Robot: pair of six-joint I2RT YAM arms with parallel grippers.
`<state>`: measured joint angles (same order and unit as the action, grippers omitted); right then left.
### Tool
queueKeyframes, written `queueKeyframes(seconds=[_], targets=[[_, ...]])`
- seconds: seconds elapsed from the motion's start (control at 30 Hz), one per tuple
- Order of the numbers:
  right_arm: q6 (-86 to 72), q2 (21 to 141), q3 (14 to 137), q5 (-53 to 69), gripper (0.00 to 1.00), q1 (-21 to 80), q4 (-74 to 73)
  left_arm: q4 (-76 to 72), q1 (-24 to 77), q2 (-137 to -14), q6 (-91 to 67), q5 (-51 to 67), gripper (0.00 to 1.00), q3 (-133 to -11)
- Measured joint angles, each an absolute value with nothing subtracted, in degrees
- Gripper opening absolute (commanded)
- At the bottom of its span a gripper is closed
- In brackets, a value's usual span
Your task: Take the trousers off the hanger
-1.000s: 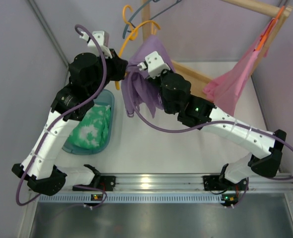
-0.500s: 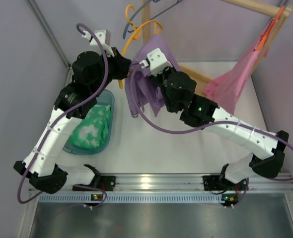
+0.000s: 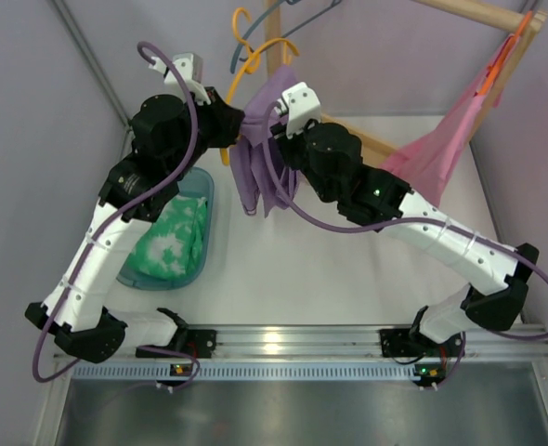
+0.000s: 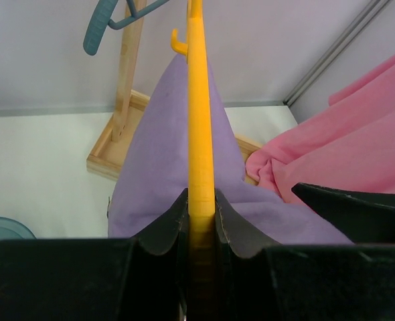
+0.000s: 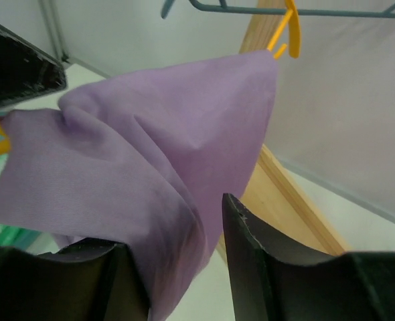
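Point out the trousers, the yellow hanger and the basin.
trousers [image 5: 150,154]: right wrist view, middle of the purple cloth.
hanger [image 4: 196,134]: left wrist view, on the yellow arm seen edge-on.
basin [image 3: 167,283]: top view, on its near teal rim.

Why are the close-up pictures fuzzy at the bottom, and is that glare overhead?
Left wrist view: the left end effector, very near the lens, blurs; the thin yellow-orange plastic hanger looks sharper higher up. Right wrist view: the soft purple trousers are fairly crisp, the dark foreground soft. Top view: even light, with a bright reflection on the metal rail.
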<state>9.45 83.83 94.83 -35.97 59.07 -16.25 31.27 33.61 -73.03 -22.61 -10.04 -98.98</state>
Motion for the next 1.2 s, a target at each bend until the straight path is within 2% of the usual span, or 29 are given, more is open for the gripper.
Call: queueKeyframes(seconds=[0.07, 0.2, 0.47, 0.97, 1.2], targets=[[7.8, 84.9, 96.6, -34.3, 0.50, 59.1, -17.0, 31.4, 33.5, -73.0, -22.7, -10.0, 0.00, -99.0], [5.1, 87.6, 100.3, -30.8, 0.71, 59.1, -18.1, 31.6, 33.5, -73.0, -22.8, -10.2, 0.00, -99.0], [2.2, 90.9, 102.4, -26.1, 0.83, 59.1, -21.4, 31.6, 33.5, -73.6, -22.8, -11.0, 0.00, -99.0], [1.5, 94.7, 104.8, -29.3, 0.74, 59.1, -22.4, 32.7, 32.9, -73.7, -22.7, -13.0, 0.00, -99.0], [1.1, 96.2, 103.9, -32.9, 0.53, 59.1, -21.1, 33.3, 33.0, -73.5, -24.2, -12.9, 0.00, -99.0]])
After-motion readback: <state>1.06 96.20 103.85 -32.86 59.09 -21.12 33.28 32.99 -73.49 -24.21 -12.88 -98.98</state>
